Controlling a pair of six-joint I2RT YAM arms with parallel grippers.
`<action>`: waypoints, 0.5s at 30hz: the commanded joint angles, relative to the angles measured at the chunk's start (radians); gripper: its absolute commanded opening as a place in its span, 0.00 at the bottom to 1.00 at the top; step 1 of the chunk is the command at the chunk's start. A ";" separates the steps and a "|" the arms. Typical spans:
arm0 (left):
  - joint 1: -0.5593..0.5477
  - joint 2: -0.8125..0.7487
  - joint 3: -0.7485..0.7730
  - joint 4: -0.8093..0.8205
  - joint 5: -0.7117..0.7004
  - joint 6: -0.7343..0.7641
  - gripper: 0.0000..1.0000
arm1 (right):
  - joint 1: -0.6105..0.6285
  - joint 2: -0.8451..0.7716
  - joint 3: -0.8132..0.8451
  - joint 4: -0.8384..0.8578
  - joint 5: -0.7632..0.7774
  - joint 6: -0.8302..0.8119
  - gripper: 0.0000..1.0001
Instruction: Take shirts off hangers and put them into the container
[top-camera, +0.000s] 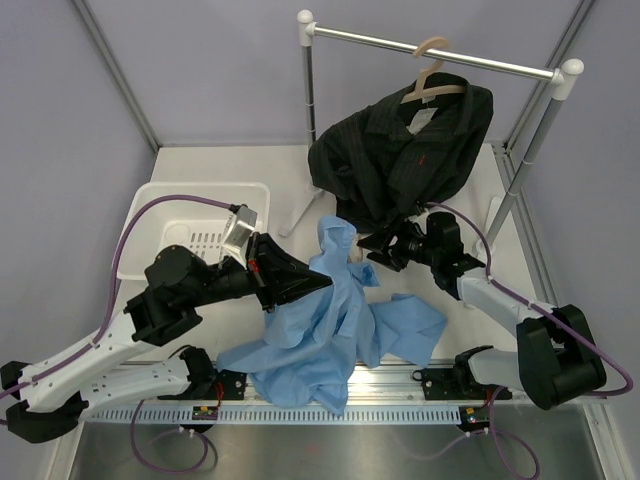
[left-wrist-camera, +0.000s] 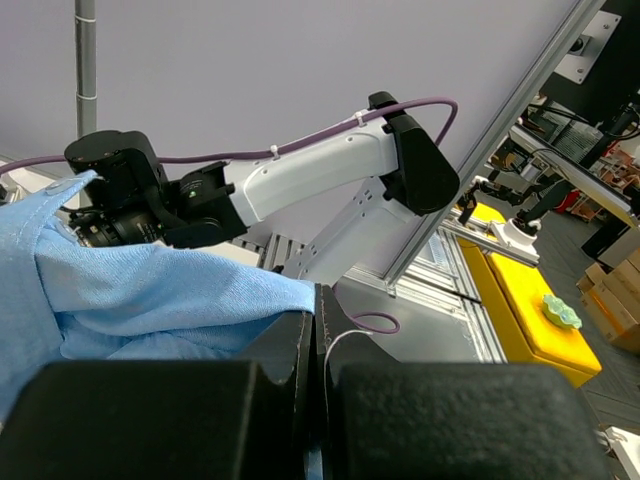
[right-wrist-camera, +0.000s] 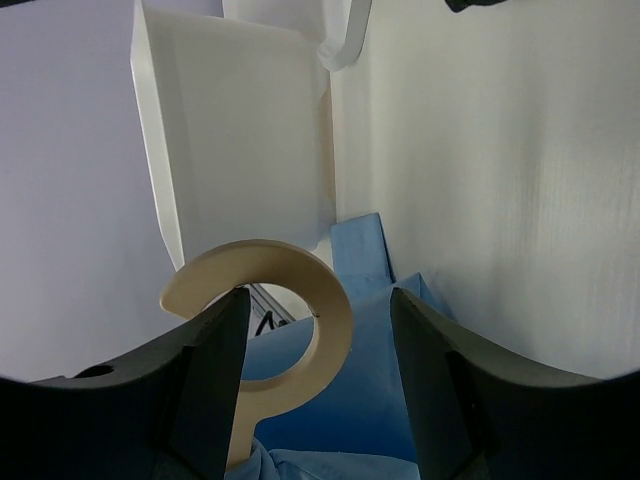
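**A:** Which step are they on?

**B:** Getting the blue shirt (top-camera: 330, 335) off its hanger, I'd say. It hangs from the left gripper over the middle of the counter (top-camera: 250, 165), trailing down to the near edge. The left fingers (left-wrist-camera: 280, 345) are pressed together on a fold of it, up by the collar end.

**A:** And the right arm?

**B:** The right fingers (right-wrist-camera: 215, 370) stand apart with the hanger hook (right-wrist-camera: 300, 265) between them. There is a clear gap on one side, so the hook isn't clamped. Its stem runs close along the other finger, and I can't tell if it touches. Below that the stem goes down into blue cloth, so the hanger looks to be inside the shirt.

**A:** So what does the next move need?

**B:** Probably closing on the hook, then drawing it out toward the right edge while the left keeps its pinch, so the shoulders slip free. If the pull is too quick the whole shirt may drag along. After that the shirt has to go to the tub (top-camera: 160, 195) by the left edge, where no shirt shows.

**A:** And the other shirt?

**B:** The black shirt (top-camera: 400, 150) hangs on the second hanger (top-camera: 432, 85) from the rail (top-camera: 440, 55) over the far right corner. That half is not yet begun.
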 joint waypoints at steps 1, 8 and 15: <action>-0.006 -0.013 0.047 0.061 0.034 0.000 0.00 | 0.020 -0.008 -0.015 0.049 0.031 -0.004 0.66; -0.006 -0.013 0.041 0.069 0.039 0.000 0.00 | 0.076 -0.001 -0.019 0.075 0.051 0.011 0.65; -0.006 -0.014 0.031 0.089 0.056 -0.015 0.00 | 0.127 0.114 0.000 0.200 0.055 0.059 0.56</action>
